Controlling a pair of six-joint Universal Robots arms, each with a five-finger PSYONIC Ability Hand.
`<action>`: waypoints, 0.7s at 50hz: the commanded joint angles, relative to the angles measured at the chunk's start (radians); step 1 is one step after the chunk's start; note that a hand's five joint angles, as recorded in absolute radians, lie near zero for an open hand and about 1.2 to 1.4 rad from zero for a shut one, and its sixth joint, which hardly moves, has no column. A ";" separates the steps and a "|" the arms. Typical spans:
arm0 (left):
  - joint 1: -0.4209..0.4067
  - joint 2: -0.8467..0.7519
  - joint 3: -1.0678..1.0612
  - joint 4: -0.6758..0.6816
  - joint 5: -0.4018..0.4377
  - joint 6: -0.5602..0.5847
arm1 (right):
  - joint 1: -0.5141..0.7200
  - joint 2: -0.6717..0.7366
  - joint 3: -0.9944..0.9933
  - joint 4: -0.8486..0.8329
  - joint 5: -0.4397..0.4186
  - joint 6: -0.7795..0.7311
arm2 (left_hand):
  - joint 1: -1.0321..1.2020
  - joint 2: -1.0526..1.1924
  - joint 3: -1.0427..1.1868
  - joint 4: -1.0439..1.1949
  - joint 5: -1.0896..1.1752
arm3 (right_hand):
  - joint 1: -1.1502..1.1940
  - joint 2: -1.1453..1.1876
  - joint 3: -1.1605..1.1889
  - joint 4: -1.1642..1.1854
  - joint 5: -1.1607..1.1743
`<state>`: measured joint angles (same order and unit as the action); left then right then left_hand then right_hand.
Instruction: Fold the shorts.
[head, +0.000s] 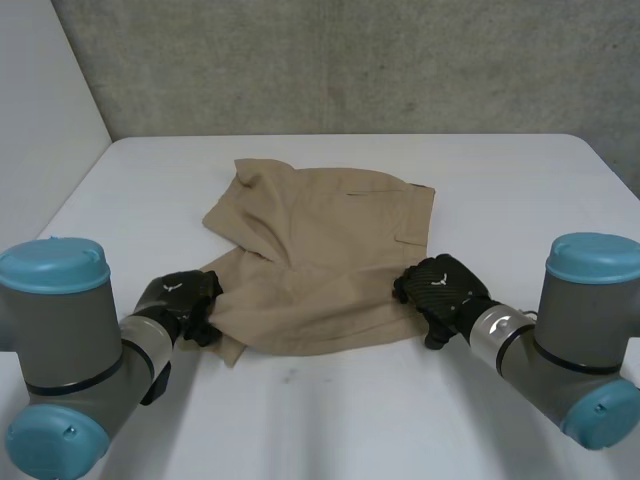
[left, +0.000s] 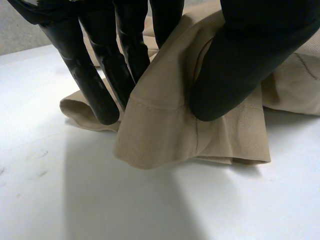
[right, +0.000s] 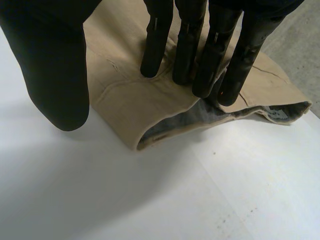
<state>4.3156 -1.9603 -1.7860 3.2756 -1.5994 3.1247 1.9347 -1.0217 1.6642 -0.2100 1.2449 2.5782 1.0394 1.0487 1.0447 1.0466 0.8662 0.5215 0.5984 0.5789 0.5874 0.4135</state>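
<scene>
Looking down in the head view: finding tan shorts (head: 320, 250) lying a little rumpled on the white table (head: 520, 180), spreading between the two hands, with the left hand (head: 182, 298) sitting at the near leg corner and the right hand (head: 440, 287) resting on the opposite near corner, by the waist. Showing plain woven cloth, stitched seams and a few creases beyond the left hand. Turning to the left wrist view: seeing straight fingers (left: 97, 85) standing behind a raised flap of leg hem (left: 165, 145) and the thumb (left: 235, 75) pressing on its front, so pinching the cloth between them, with the hem drooping just past the fingertips onto the table. Turning to the right wrist view: seeing straight fingers pressing their tips down on the top layer just inside the waist edge, with the thumb hanging apart beside the cloth over bare table, so lying open and gripping nothing; noting a grey lining (right: 200, 117) gaping at the fingertips between parting layers. Judging the cloth to be light, soft and limp, yet firmer along hem and waistband, and likely drooping and sliding easily on the smooth table; therefore favouring holds at those stitched corners, taking all layers at once, pinching rather than pressing, and lifting both sides evenly.
</scene>
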 joint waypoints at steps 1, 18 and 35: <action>0.003 0.006 0.010 -0.001 -0.001 0.002 | 0.001 0.061 -0.072 0.000 0.025 0.000 | 0.216 0.207 0.211 0.209 0.215 | 0.162 0.085 0.105 0.096 0.096; 0.001 0.011 0.014 -0.005 -0.001 0.015 | 0.026 0.114 -0.189 -0.002 0.051 0.037 | 0.216 0.207 0.211 0.209 0.215 | 0.875 0.798 0.817 0.809 0.808; -0.011 0.015 0.022 -0.005 -0.001 0.048 | 0.024 0.100 -0.207 0.001 0.054 0.085 | 0.266 0.257 0.261 0.259 0.265 | 0.486 0.409 0.428 0.420 0.419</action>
<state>4.3066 -1.9440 -1.7660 3.2702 -1.5998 3.1708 1.9592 -0.9449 1.4574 -0.2101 1.2991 2.6683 1.0946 1.1321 1.1233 1.1295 0.9422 0.8479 0.9906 0.9874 0.9888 0.6347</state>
